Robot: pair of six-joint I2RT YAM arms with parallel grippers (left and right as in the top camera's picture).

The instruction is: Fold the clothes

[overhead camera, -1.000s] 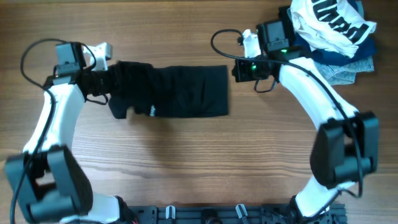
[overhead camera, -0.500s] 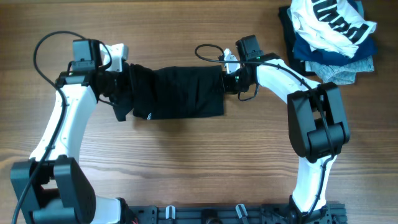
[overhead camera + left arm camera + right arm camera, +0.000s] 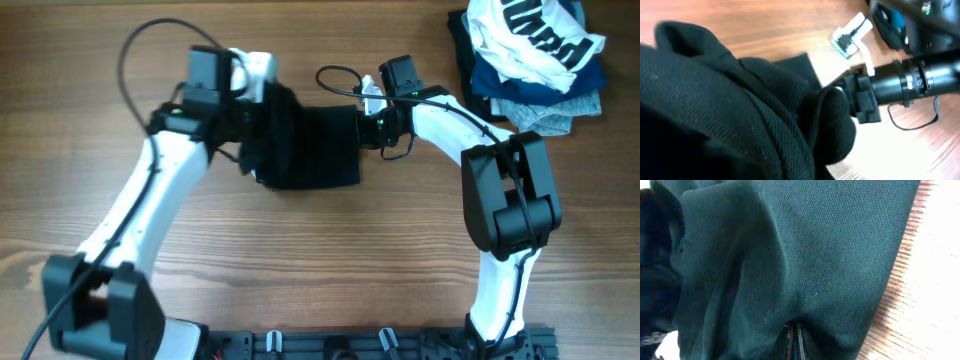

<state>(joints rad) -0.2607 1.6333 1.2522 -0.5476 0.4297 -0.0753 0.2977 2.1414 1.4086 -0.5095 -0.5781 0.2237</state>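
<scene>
- The shirt (image 3: 318,150) is black, soft knit. It lies on the table (image 3: 320,260) just above centre, between the two arms, as a short rectangle with a straight right edge and a bunched, raised left side.
- In the left wrist view the shirt (image 3: 715,100) shows a coarse ribbed weave heaped in thick rounded folds. In the right wrist view the shirt (image 3: 790,255) is a fine mesh-like knit with shallow creases running to one pinch point.
- The left end effector (image 3: 262,125) is buried in the raised bunch. Its fingers are hidden, but the cloth has travelled with it, so it is clamped on the shirt.
- The right end effector (image 3: 361,130) sits at the shirt's right edge. Its fingers (image 3: 792,337) are pressed together with fabric nipped between them.
- Since half a second ago the left arm has swung right, carrying the left part over the middle, so the shirt covers much less width. The right end effector has stayed put.
- A pile (image 3: 535,60) of white lettered, blue and grey garments lies at the table's top right corner, well apart.
- The table is brown wood with lengthwise grain.
</scene>
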